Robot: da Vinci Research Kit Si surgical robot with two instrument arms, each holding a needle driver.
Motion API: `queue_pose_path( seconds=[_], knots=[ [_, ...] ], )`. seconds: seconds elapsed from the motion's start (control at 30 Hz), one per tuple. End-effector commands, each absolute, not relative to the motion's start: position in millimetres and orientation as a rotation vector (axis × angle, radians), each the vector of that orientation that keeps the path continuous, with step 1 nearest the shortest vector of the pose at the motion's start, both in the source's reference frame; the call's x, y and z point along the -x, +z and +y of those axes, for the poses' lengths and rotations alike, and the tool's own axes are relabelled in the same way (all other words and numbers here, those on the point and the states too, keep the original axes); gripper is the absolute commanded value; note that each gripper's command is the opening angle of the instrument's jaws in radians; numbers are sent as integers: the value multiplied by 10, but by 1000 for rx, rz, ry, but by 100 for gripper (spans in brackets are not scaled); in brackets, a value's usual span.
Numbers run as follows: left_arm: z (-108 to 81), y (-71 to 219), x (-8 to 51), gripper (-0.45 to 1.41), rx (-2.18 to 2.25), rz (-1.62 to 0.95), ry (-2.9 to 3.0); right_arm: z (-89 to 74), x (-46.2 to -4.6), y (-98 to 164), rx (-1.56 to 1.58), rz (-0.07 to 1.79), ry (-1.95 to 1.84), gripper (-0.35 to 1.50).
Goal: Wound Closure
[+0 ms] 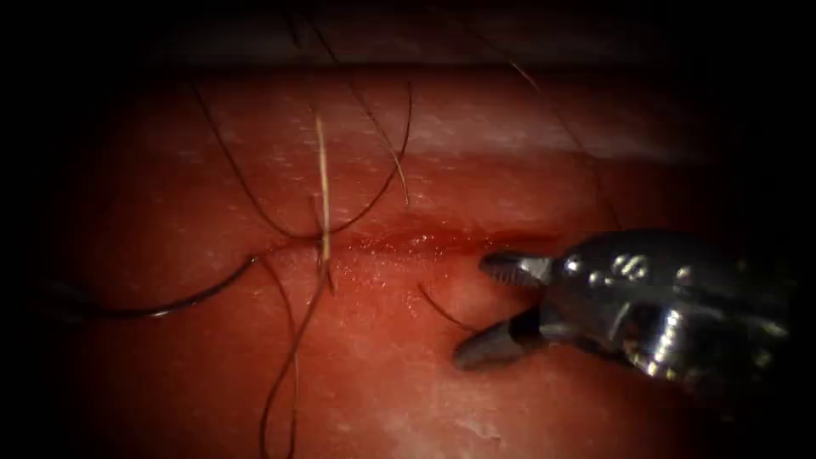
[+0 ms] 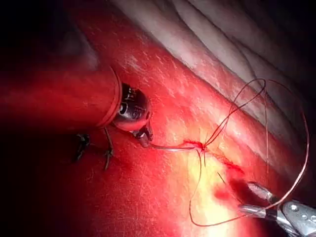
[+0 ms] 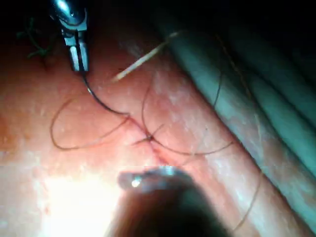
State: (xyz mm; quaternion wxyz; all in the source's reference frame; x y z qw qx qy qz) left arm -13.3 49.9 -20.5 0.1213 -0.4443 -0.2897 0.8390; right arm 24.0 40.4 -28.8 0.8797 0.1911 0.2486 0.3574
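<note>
**Right gripper open by the cut, left gripper on the needle**

I have the right arm coming in from 3 o'clock in the endoscope view. Its right gripper [image 1: 472,312] is spread wide and holds nothing. One jaw tip sits at the right end of the cut [image 1: 425,244]. The other hangs over the tissue [image 1: 382,399] toward 6 o'clock from there.

From the right wrist camera I see the left gripper [image 3: 80,66] pointing down at the tissue, closed on one end of the needle [image 1: 170,308].

In the endoscope view the needle curves away toward 9 o'clock from the left end of the cut. Its near end meets the stitch there, and I cannot tell whether that end is in the tissue.

Thread [image 1: 293,353] runs out from that stitch, looping up toward 12 o'clock and trailing down toward 6. A pale stiff strand [image 1: 323,187] stands across the cut at the same spot.

The left wrist camera shows the left arm's shaft lying low across the tissue. Beside it are two dark knotted stitches [image 2: 106,157].
</note>
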Motion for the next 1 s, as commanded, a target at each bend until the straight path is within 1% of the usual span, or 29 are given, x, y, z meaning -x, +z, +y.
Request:
queue_pose_path(
  seconds=[0.03, 0.07, 0.1, 0.17, 0.27, 0.37, 0.57, 0.6, 0.67, 0.7, 1.0],
  knots=[
    [499, -198, 138, -35, 1296, -847, 2447, 402, -267, -279, -399, 455, 759, 86],
    [499, -198, 138, -35, 1296, -847, 2447, 399, -275, -275, -398, 406, 772, 79],
    [499, -198, 138, -35, 1296, -847, 2447, 397, -276, -273, -397, 396, 775, 74],
    [499, -198, 138, -35, 1296, -847, 2447, 394, -279, -270, -395, 371, 779, 71],
    [499, -198, 138, -35, 1296, -847, 2447, 388, -279, -257, -386, 329, 785, 51],
    [499, -198, 138, -35, 1296, -847, 2447, 385, -277, -248, -378, 314, 775, 44],
    [499, -198, 137, -35, 1296, -848, 2447, 381, -274, -238, -376, 293, 767, 12],
    [499, -199, 137, -35, 1296, -848, 2447, 381, -273, -238, -376, 293, 766, 12],
    [499, -199, 137, -35, 1296, -849, 2447, 382, -270, -238, -377, 294, 764, 4],
    [499, -199, 137, -35, 1296, -849, 2447, 383, -268, -240, -379, 291, 762, -35],
    [500, -198, 137, -35, 1296, -848, 2447, 359, -265, -268, -431, 294, 700, -35]
  ],
)
